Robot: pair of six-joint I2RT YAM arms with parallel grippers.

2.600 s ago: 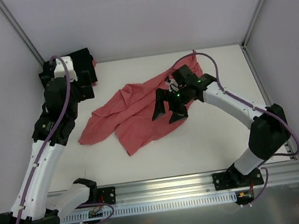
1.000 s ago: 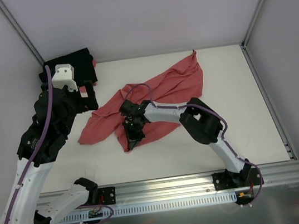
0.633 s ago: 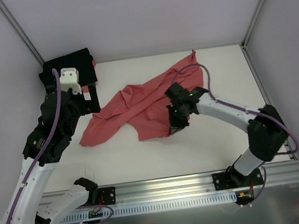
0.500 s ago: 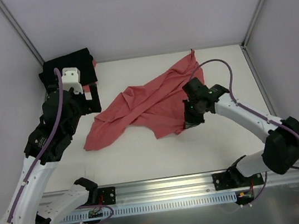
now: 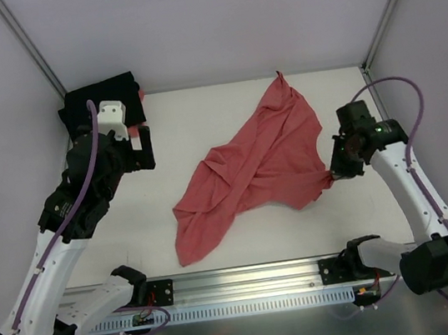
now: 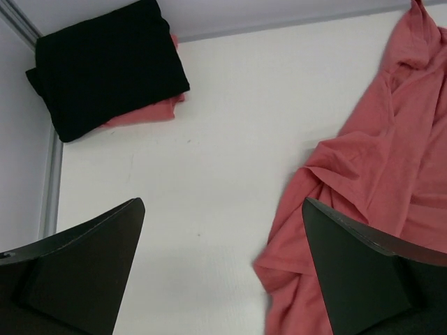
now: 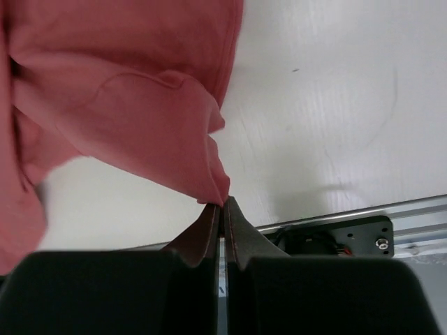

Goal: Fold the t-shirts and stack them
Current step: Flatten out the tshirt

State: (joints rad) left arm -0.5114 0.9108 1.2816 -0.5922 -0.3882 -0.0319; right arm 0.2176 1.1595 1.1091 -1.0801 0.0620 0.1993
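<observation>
We've got the loose coral-red t-shirt (image 5: 258, 171) lying crumpled across the middle of the bench (image 5: 199, 112). It runs on a diagonal, from a pointy bit up at the far edge down to a bunched end close to the front rail (image 5: 249, 275). Lots of folds and wrinkles in it, nowhere near flat.

The right gripper (image 7: 223, 209) is clamped tight on the shirt's right-hand edge. In the right wrist view the two fingers are pressed together with just a small tip of fabric pinched between them. The cloth is drawn out to a point there, and we can see its shadow on the bench underneath. From the top view this happens over the right side of the bench, and the rest of the shirt fans out to the left of the grip.

The left gripper (image 6: 222, 202) has its jaws spread wide with nothing in them. It hangs over the left part of the bench. Between its fingers we see bare white surface and, to the right, the shirt's left edge, not touching.

The black t-shirt (image 6: 105, 66) sits folded in the far left corner. It rests on a folded coral-red layer (image 6: 143, 115) that peeks out along its near edge. We can't tell from here exactly what that lower piece is. The left gripper is near this stack but clear of it.
</observation>
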